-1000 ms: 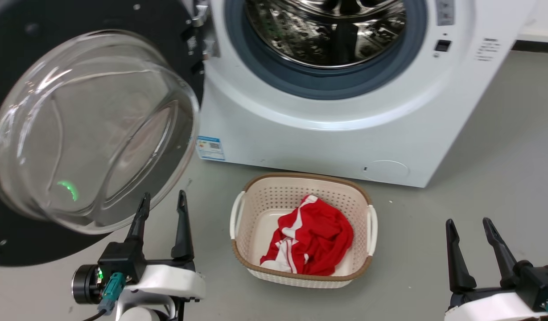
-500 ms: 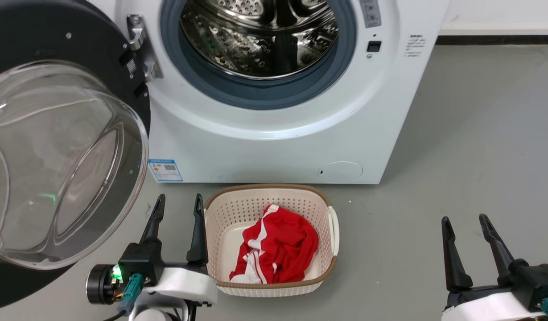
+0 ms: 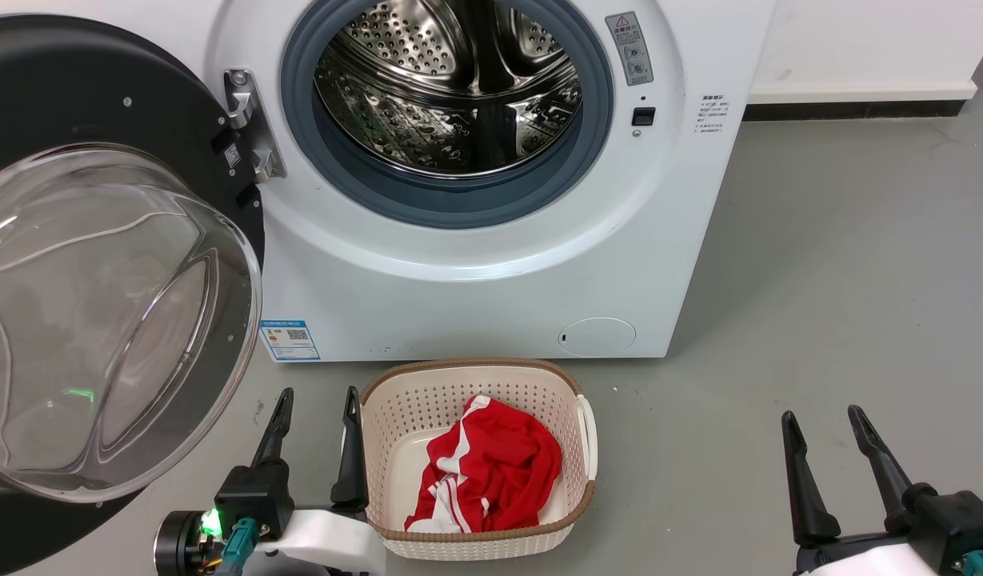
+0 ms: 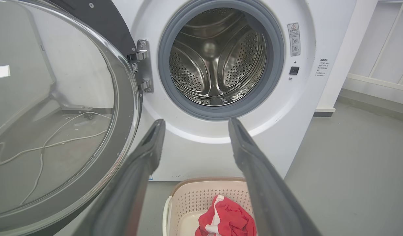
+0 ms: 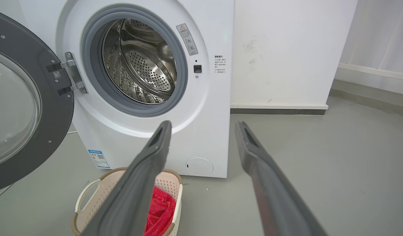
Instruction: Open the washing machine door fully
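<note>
Through the head view the whole picture has slid. The machine now sits square at twelve o'clock, so the camera turned, not the things. The washing machine door (image 3: 115, 288) hangs at nine o'clock, swung wide on its hinge (image 3: 247, 120), no further round than a second ago. The left gripper (image 3: 318, 396) at seven o'clock is spread and empty, clear of the door and just beside the basket (image 3: 395, 384). The right gripper (image 3: 821, 414) at five o'clock is likewise apart, holding nothing.

In the left wrist view the door is at nine o'clock and the drum mouth (image 4: 217, 59) at twelve.

The right wrist view has the door at nine o'clock again, folded well back.

The door looks fully open — the job seems done.
</note>
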{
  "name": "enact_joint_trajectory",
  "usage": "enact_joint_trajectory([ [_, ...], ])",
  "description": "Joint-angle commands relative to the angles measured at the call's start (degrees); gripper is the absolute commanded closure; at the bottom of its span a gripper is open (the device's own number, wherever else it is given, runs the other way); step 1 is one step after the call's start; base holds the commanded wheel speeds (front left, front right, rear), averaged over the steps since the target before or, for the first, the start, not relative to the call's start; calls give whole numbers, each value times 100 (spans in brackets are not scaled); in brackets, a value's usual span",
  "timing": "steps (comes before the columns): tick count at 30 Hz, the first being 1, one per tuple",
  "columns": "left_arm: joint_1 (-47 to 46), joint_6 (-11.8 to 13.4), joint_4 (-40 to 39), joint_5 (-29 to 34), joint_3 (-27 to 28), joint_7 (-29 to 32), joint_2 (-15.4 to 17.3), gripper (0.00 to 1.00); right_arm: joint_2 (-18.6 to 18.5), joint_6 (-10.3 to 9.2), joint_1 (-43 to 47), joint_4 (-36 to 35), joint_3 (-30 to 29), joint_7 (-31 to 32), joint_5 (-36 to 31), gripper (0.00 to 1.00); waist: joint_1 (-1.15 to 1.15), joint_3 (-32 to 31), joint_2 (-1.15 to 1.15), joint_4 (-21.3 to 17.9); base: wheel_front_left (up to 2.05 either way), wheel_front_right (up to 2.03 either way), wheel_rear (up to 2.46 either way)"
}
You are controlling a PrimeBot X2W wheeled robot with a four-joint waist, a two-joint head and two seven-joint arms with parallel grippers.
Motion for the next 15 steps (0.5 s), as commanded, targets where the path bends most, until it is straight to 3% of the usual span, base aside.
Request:
enact_joint_trajectory([
  [1, 70, -15, 16, 43, 16, -13, -6, 0, 10, -4, 70, -34, 7, 13, 15, 0, 1, -8, 0, -7, 0, 0, 0],
  [15, 38, -52, 25, 81, 129, -13, -39, 0, 10, -4, 87, -53, -7, 19, 61, 0, 1, -1, 0, 12, 0, 0, 0],
])
